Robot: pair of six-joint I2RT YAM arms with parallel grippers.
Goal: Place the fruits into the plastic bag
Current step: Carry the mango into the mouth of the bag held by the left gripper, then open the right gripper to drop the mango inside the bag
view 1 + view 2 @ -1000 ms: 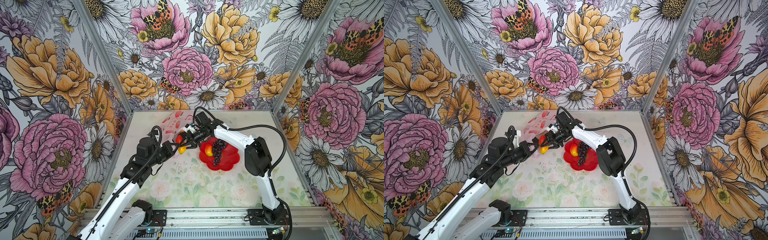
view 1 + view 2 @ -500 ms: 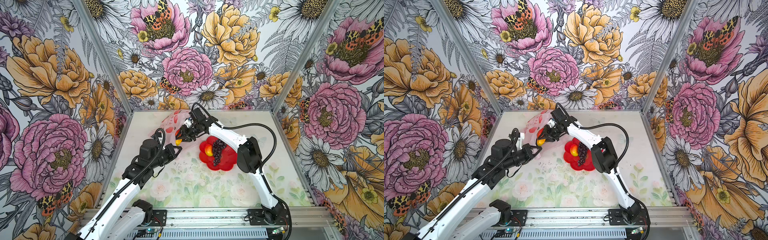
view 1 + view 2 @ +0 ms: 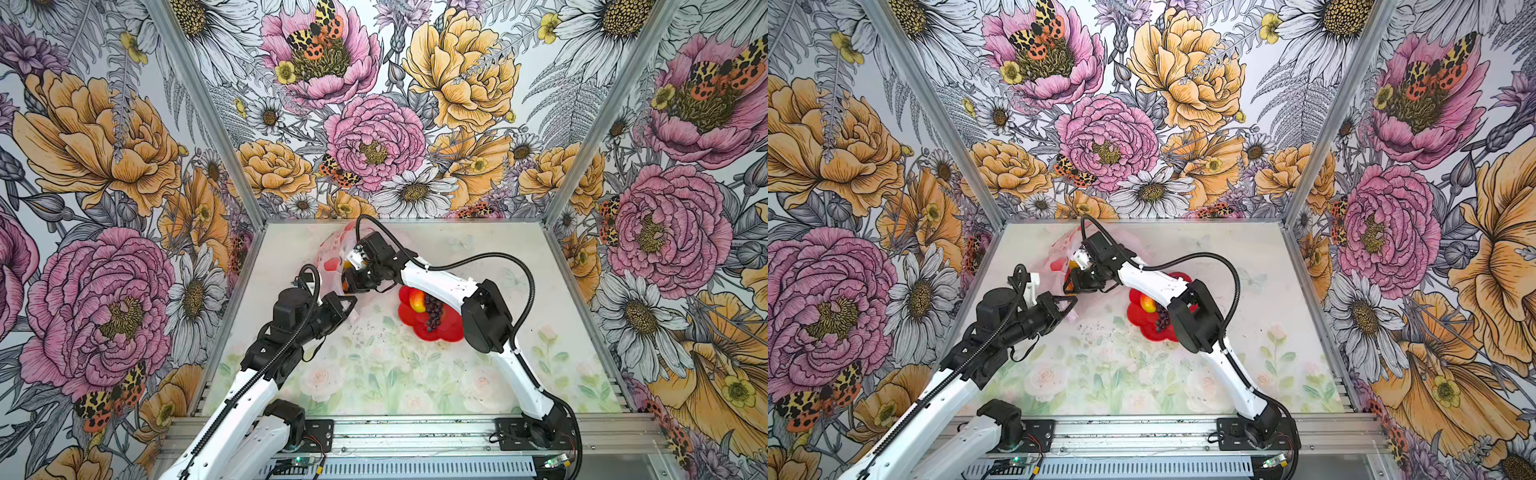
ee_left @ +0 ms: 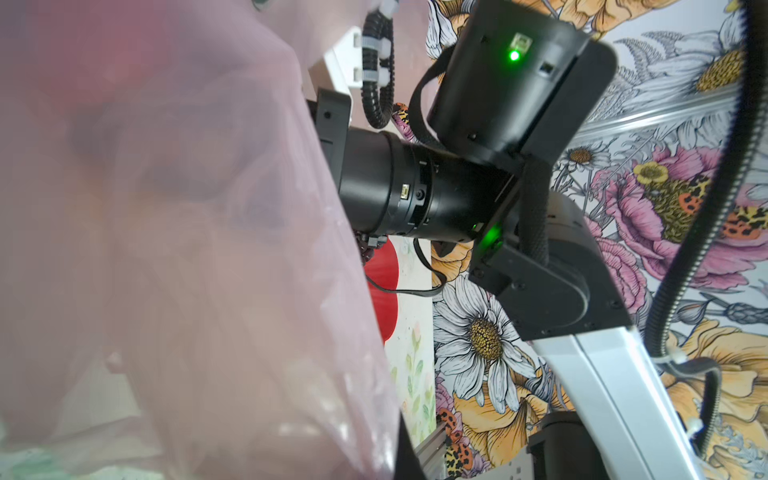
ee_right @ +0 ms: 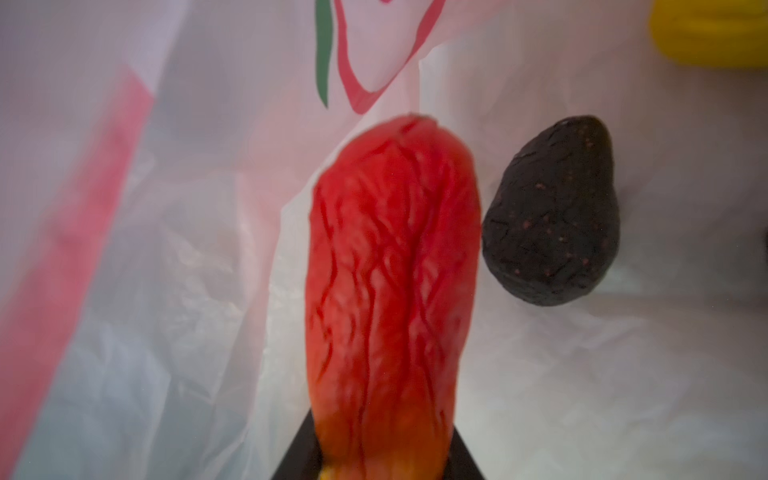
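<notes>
The pink plastic bag [image 3: 332, 253] [image 3: 1059, 249] lies at the back of the table with its mouth toward the arms. My left gripper [image 3: 347, 300] [image 3: 1070, 302] is shut on the bag's near edge; in the left wrist view the bag [image 4: 187, 249] hides the jaws. My right gripper [image 3: 349, 282] [image 3: 1069, 284] [image 5: 380, 457] is inside the mouth, shut on a wrinkled red-orange fruit [image 5: 390, 270]. A dark avocado [image 5: 552, 212] and a yellow fruit [image 5: 710, 33] lie inside the bag. A red-yellow peach [image 3: 417, 300] [image 3: 1147, 303] and purple grapes [image 3: 433, 313] [image 3: 1162, 318] sit on the plate.
The red flower-shaped plate [image 3: 432, 332] [image 3: 1138, 316] [image 4: 382, 274] stands right of the bag, partly under my right forearm. Flowered walls close in the table at the back and on both sides. A metal rail [image 3: 415, 432] runs along the front edge.
My right gripper has carried the red-orange fruit left and into the bag's mouth. My left gripper has stayed about where it was, still holding the bag's edge.
</notes>
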